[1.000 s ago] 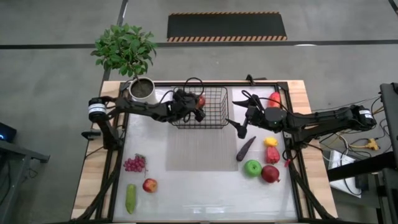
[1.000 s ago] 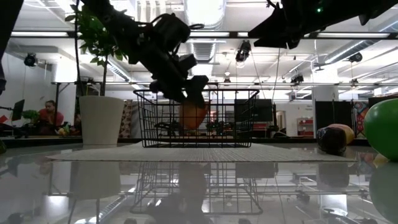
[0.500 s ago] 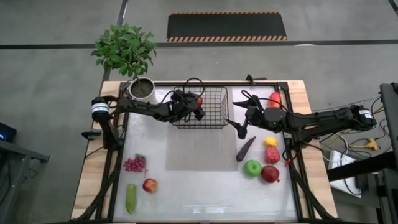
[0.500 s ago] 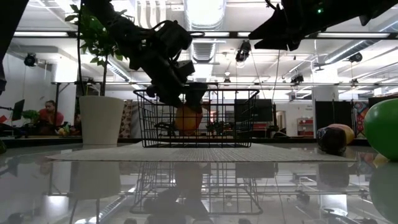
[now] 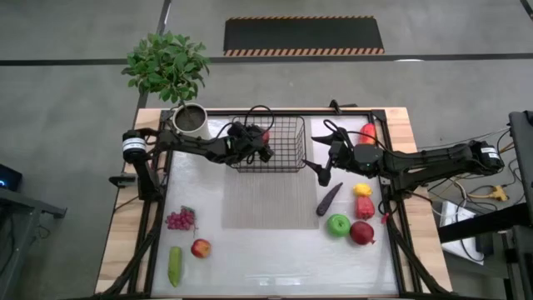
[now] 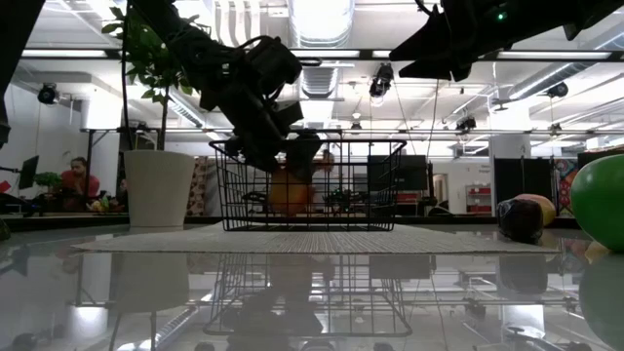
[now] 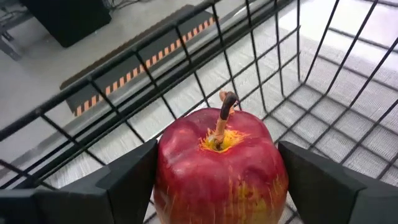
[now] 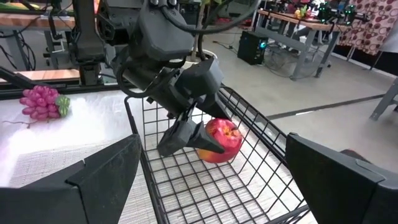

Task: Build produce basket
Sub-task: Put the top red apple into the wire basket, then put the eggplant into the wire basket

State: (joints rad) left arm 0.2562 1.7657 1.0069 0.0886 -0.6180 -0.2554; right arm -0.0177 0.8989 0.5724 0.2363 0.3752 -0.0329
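The black wire basket (image 5: pixel 287 154) stands on a grey mat at the table's far middle. My left gripper (image 5: pixel 261 147) reaches over the basket's left wall and is shut on a red apple (image 7: pixel 221 165), also seen as the apple (image 8: pixel 219 140) from the right wrist. The apple (image 6: pixel 288 192) hangs low inside the basket, stem up. My right gripper (image 5: pixel 321 171) hovers open to the right of the basket, holding nothing. More produce lies on the table at the near left and at the right. My left gripper pinches the apple by its two opposite sides (image 7: pixel 163 183) between its two fingers (image 7: pixel 127 183). The fingers slant down from the table's left, over the basket's left wall. The apple sits upright with its stem on top, inside the basket and just above its floor.
A white plant pot (image 5: pixel 191 120) stands close to the basket's left. Grapes (image 5: pixel 180 219), a cucumber (image 5: pixel 175 265) and a red apple (image 5: pixel 200 247) lie near left. An eggplant (image 5: pixel 328 199), a green apple (image 5: pixel 338 224), peppers (image 5: pixel 363 200) and a red fruit (image 5: pixel 362 232) lie at the right.
My left gripper has sunk a little deeper into the basket with the apple, which now hangs lower and slightly nearer the basket's left wall. It stays held and upright.
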